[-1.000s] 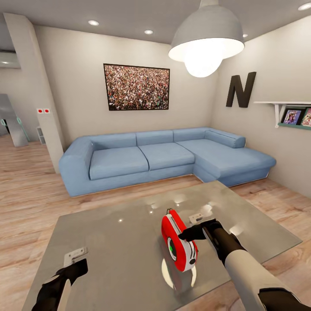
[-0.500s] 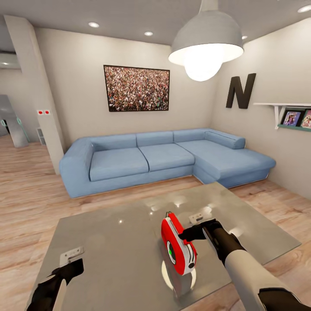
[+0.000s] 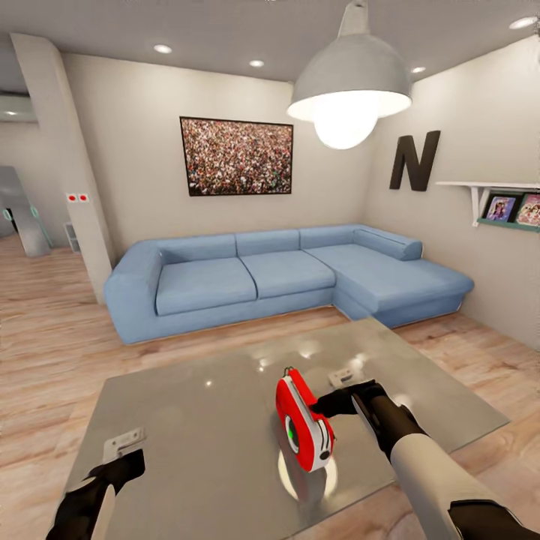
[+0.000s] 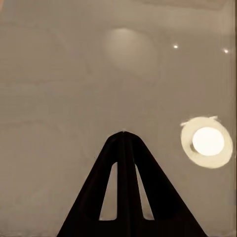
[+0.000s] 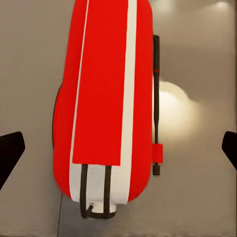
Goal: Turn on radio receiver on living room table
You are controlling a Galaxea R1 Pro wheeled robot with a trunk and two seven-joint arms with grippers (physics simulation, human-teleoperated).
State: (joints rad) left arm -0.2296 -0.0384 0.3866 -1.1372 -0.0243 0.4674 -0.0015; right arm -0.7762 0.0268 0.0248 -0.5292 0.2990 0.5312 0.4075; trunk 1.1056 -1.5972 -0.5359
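Note:
The radio receiver (image 3: 303,424) stands on its edge near the front of the table (image 3: 195,420), its grey dial with the green centre facing left. My right gripper (image 3: 328,406) sits just right of it, at its upper back. In the right wrist view the red and white radio receiver (image 5: 106,103) lies between the two spread fingertips (image 5: 10,153), so my right gripper (image 5: 118,150) is open, and no contact shows. My left gripper (image 3: 124,466) hovers at the table's front left. In the left wrist view the left gripper (image 4: 123,134) is shut on nothing above the table (image 4: 59,74).
A blue corner sofa (image 3: 247,277) runs behind the table, with wood floor (image 3: 52,352) between them. A white pendant lamp (image 3: 349,82) hangs over the table and mirrors in its top. The black letter N (image 3: 414,161) and a shelf (image 3: 495,195) are on the right wall.
The whole picture has shifted slightly, so the camera moved. My left gripper has shifted a little left in view. The right gripper stays beside the radio receiver.

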